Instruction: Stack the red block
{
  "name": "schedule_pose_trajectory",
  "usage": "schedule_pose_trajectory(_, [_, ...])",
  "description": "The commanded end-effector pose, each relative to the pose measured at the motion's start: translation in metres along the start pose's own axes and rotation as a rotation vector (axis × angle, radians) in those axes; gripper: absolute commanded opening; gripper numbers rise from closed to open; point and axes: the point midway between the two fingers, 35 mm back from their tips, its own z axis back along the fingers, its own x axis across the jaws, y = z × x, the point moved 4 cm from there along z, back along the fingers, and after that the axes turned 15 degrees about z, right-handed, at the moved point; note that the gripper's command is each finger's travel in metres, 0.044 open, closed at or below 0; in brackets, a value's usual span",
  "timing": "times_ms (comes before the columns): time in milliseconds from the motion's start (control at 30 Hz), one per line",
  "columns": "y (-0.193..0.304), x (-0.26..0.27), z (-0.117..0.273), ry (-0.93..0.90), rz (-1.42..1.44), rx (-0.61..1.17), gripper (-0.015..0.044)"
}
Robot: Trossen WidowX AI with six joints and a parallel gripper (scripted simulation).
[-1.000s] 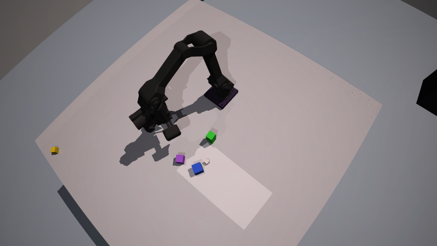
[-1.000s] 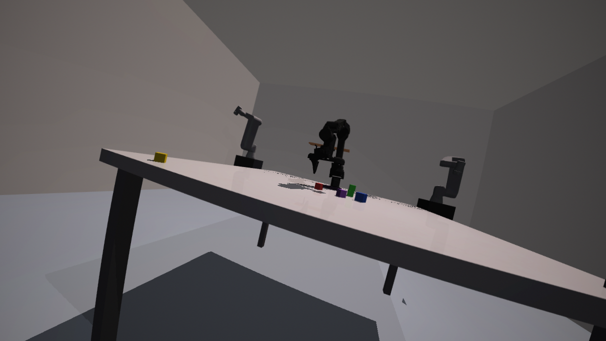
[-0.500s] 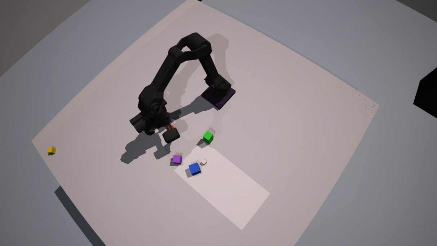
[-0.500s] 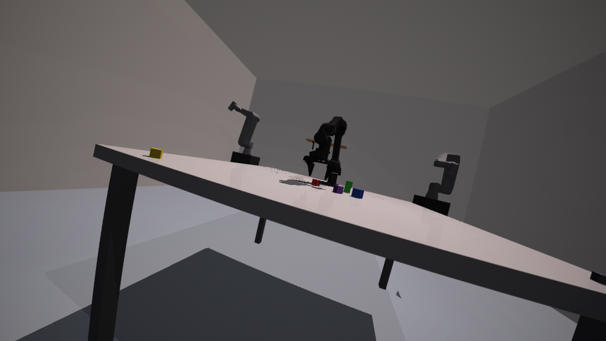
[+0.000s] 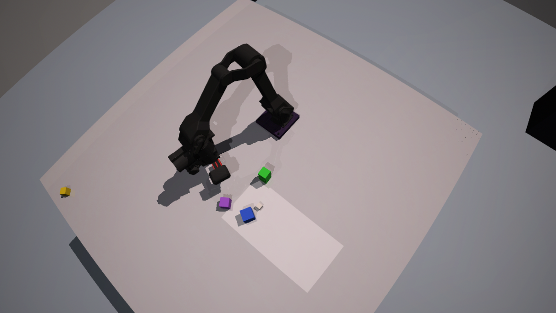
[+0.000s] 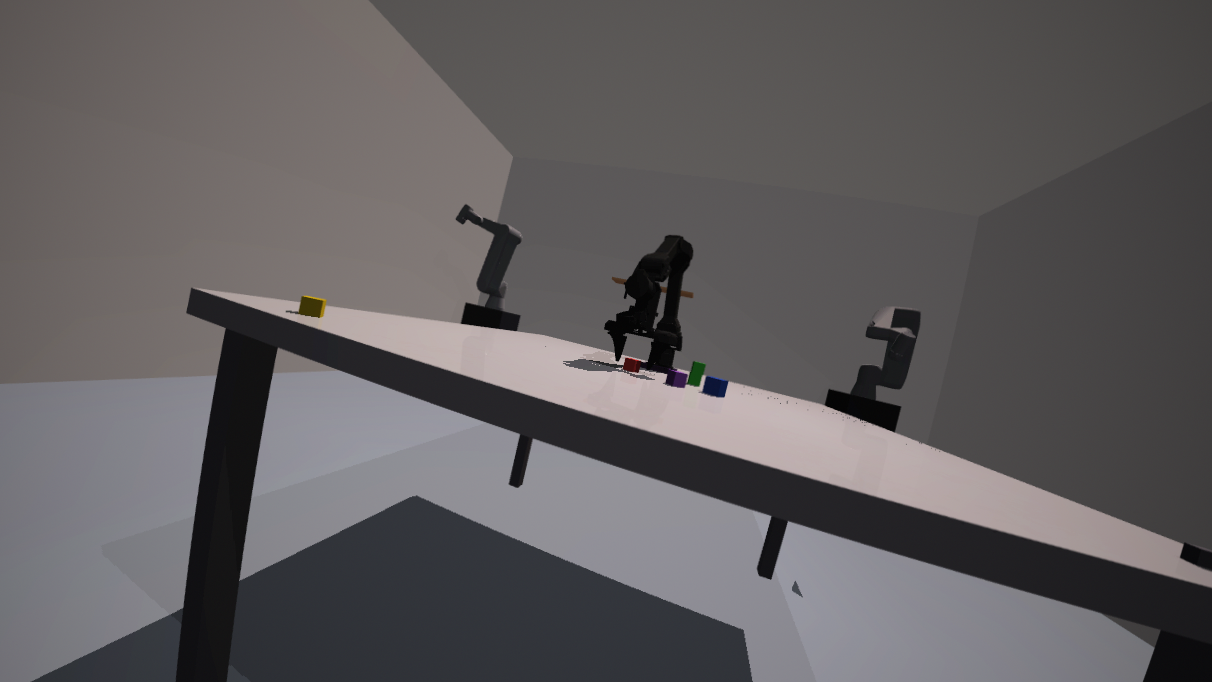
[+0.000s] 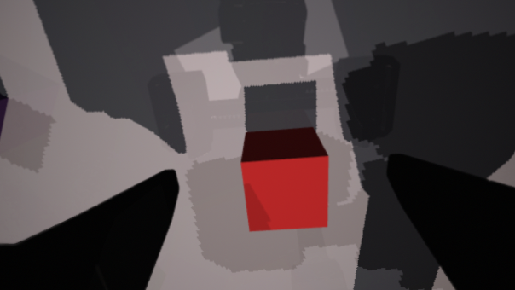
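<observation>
From the top view, the black parallel-jaw end effector (image 5: 214,168) is hanging over the small red cube-shaped block (image 5: 216,162), which is showing only as red slivers under the wrist. The arm is bending over from its base so the fingers can straddle the block from above. The tall green block tower (image 5: 264,174) is standing near, apart from the red block, at the corner of a paler rectangular patch (image 5: 287,241) on the pale surface (image 5: 369,163). A purple cube (image 5: 225,202), a blue cube (image 5: 247,214) and a tiny white cube (image 5: 258,205) are lying beyond the end effector; a yellow cube (image 5: 65,191) is sitting well apart by the edge.

In the exterior view, the end effector (image 6: 621,343) is pointing down just beside the red block (image 6: 631,364), which is resting on the surface. The purple cube (image 6: 676,377) is sitting off to the side of the line between it and the green tower (image 6: 696,373), so a carry should probably go past it.

In the wrist view, the fingers are spreading wide and holding nothing, with the red block (image 7: 285,194) lying between them, touching neither; it seems squared to the jaws for a closing grip.
</observation>
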Motion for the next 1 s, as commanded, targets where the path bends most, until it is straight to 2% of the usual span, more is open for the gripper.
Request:
schedule_pose_trajectory(0, [0.0015, -0.0002, -0.0061, 0.003, 0.007, 0.01, 0.044])
schedule_pose_trajectory(500, [0.0015, -0.0006, -0.0056, 0.0, 0.001, 0.009, 0.044])
schedule_pose_trajectory(900, [0.0015, -0.0006, -0.0056, 0.0, 0.001, 0.009, 0.0125])
schedule_pose_trajectory(967, [0.0015, -0.0006, -0.0056, 0.0, 0.001, 0.009, 0.0112])
